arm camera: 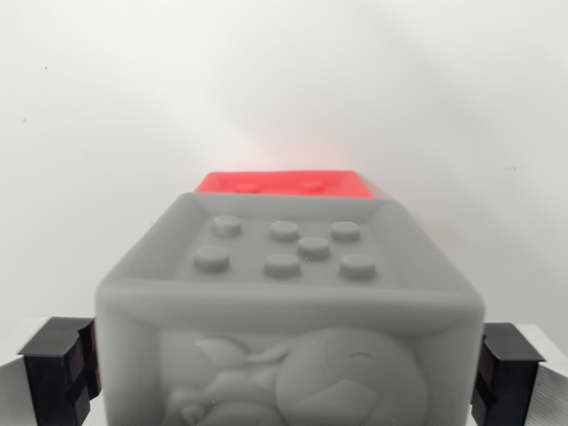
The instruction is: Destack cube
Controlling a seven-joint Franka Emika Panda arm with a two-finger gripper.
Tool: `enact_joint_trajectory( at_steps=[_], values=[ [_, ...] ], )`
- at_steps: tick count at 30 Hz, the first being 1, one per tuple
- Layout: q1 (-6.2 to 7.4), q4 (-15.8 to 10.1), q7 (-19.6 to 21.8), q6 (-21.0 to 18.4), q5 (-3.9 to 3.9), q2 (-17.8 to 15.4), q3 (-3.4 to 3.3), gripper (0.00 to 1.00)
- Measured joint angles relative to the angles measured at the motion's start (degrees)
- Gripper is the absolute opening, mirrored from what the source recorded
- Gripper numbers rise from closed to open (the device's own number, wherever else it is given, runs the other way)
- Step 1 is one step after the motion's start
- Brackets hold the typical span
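A grey cube [288, 302] fills the lower middle of the wrist view. Its recessed top carries several round studs, and its near face has a raised animal figure. My gripper [282, 373] straddles it: the left black finger pad [58, 368] and the right black finger pad [508, 368] each press against a side of the cube, so the gripper is shut on it. Behind the grey cube, only the top of a red cube [284, 183] shows, with a recessed top too. Whether the two cubes touch is hidden.
A plain white surface [106, 133] surrounds both cubes, with a faint red glow on it beside the red cube. Nothing else is in view.
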Motion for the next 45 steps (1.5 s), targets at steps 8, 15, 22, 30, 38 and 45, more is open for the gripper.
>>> enact_joint_trajectory(
  at_steps=[8, 15, 22, 30, 38, 45],
  values=[
    [0.00, 0.04, -0.01, 0.01, 0.00, 0.00, 0.00, 0.00],
    [-0.01, 0.04, -0.02, 0.01, 0.01, 0.00, 0.00, 0.00],
    [-0.01, 0.04, -0.02, 0.01, 0.01, 0.00, 0.00, 0.00],
    [0.00, 0.03, -0.02, 0.00, 0.01, 0.00, 0.00, 0.00],
    [0.00, -0.01, -0.02, -0.34, 0.01, -0.43, 0.00, 0.00],
    [0.00, -0.18, -0.01, -1.66, 0.00, -2.05, -0.01, 0.00]
  ],
)
